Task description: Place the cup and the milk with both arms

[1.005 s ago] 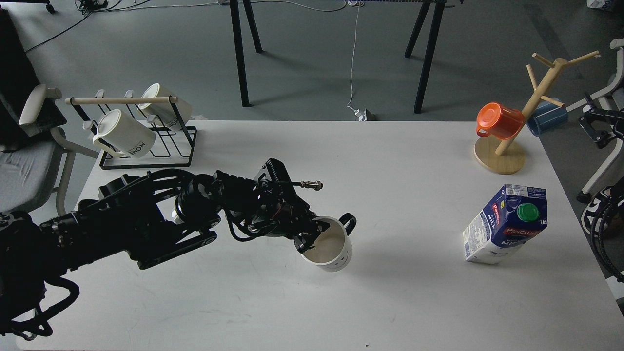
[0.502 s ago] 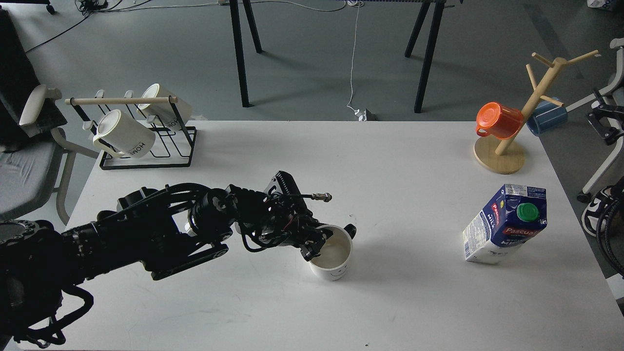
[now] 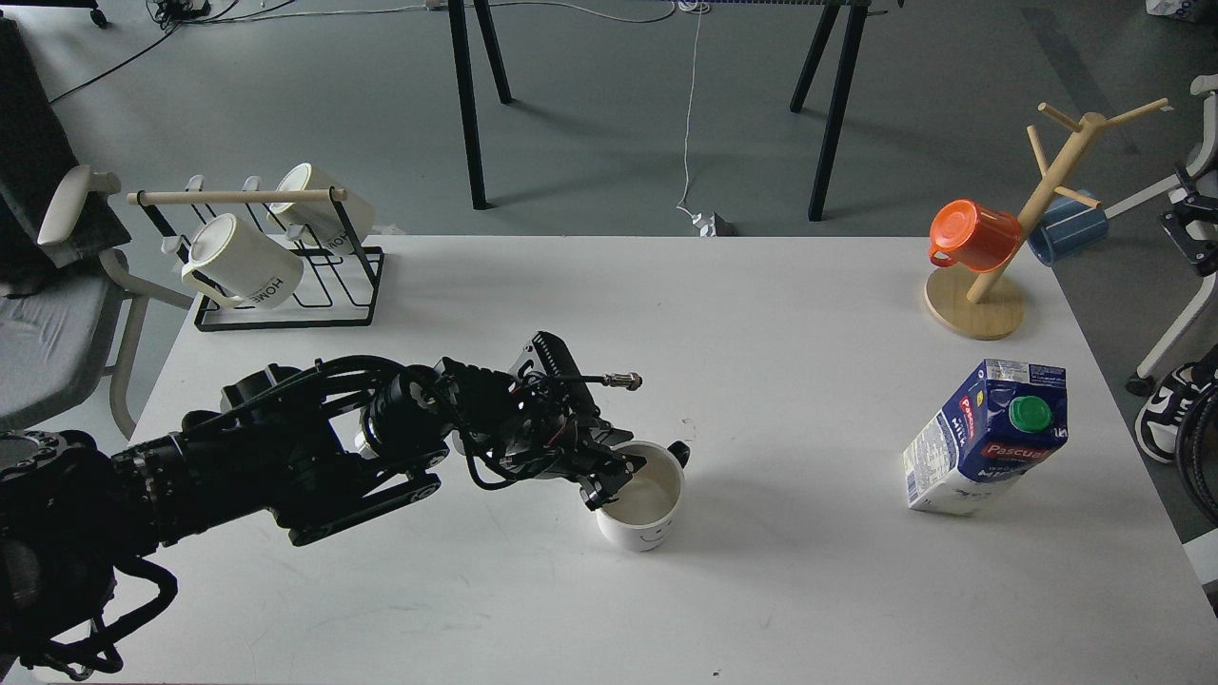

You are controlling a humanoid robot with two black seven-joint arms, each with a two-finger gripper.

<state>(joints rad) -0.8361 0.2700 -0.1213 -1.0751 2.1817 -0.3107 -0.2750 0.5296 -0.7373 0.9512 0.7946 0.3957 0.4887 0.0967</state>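
The white cup with a black handle and a smiley face stands upright near the middle of the white table. My left gripper is opening at the cup's left rim, one finger inside and one outside. The blue-and-white milk carton with a green cap stands leaning at the right of the table, untouched. A black part of my right arm shows at the far right edge, off the table; its fingers cannot be told apart.
A black wire rack with two cream "HOME" mugs stands at the back left. A wooden mug tree with an orange cup stands at the back right. Chairs flank the table on both sides.
My left gripper moved down slightly and began to open, with the cup in about the same spot on the table. The black part at the right edge moved up and further right.
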